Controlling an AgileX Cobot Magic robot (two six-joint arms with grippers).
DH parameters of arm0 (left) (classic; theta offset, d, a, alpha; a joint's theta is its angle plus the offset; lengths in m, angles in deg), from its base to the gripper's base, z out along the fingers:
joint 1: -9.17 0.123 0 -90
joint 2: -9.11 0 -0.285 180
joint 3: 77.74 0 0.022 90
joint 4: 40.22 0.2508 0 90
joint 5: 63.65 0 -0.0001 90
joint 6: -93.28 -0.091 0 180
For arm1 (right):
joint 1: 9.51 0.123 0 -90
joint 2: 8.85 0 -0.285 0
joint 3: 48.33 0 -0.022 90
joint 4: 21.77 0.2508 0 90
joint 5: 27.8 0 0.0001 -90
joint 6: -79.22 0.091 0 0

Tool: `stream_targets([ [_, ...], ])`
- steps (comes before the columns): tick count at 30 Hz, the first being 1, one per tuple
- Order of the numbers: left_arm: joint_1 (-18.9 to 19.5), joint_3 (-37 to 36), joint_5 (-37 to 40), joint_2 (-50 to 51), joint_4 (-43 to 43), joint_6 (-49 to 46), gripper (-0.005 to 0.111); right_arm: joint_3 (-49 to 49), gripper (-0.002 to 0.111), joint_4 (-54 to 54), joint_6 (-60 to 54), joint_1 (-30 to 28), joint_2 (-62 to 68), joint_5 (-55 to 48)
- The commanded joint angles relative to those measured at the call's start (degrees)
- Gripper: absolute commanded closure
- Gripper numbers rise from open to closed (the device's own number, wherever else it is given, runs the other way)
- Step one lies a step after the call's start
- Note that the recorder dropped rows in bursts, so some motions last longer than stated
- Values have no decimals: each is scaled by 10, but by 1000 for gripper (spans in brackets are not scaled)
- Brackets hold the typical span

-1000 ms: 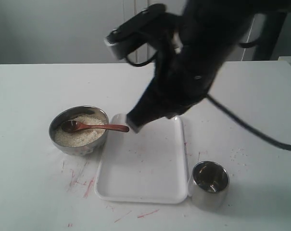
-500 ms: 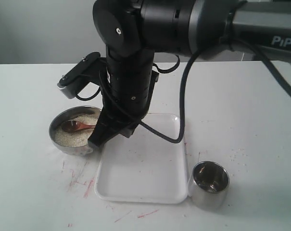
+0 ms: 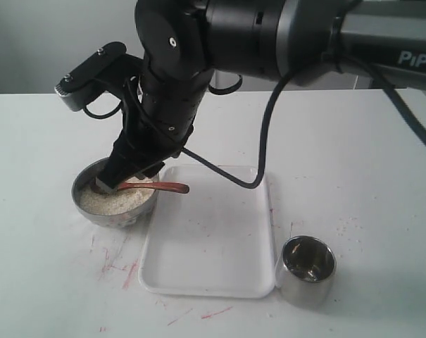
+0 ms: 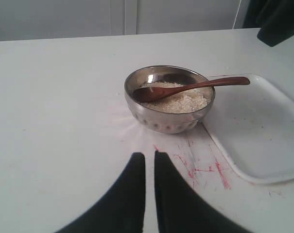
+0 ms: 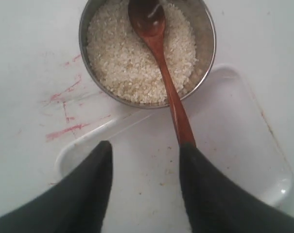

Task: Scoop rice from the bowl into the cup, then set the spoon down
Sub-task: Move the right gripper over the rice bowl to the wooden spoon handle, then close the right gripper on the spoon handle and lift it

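Spoon [image 3: 163, 186] in bowl [image 3: 110, 215], head on rice [image 3: 117, 201], handle poking toward 3 o'clock over tray [image 3: 213, 239]. Your right gripper [image 5: 144, 148]: fingers wide apart, handle end beside one. Left gripper [image 4: 147, 155]: fingers nearly together.

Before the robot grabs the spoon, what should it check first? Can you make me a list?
1. Right gripper open: ok.
2. Slender dark reddish-brown wooden spoon resting in the wide shiny steel bowl, head on the white rice grains: ok.
3. Handle centred between the fingers: not ok, its end lies by one finger.
4. Small straight-sided steel cup upright beside the white rectangular tray: ok.
5. Left gripper apart from the bowl: ok.
6. Right gripper low enough to grasp: cannot tell.
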Motion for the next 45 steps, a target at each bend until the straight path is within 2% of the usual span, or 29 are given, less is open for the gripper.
stream_targets([
  [1, -1, 4, -2, 0, -6, 1, 92, -2, 55, -4, -17, 1, -3, 31],
  [9, -1, 4, -2, 0, -6, 1, 92, -2, 56, -4, -21, -7, 26, 13],
  [19, -1, 4, -2, 0, -6, 1, 92, -2, 58, 1, -23, -64, 69, 15],
  [25, -1, 4, -2, 0, -6, 1, 92, -2, 58, 38, -59, -65, 96, 26],
  [45, -1, 4, -2, 0, -6, 1, 92, -2, 58, 38, -71, -66, 134, 84],
])
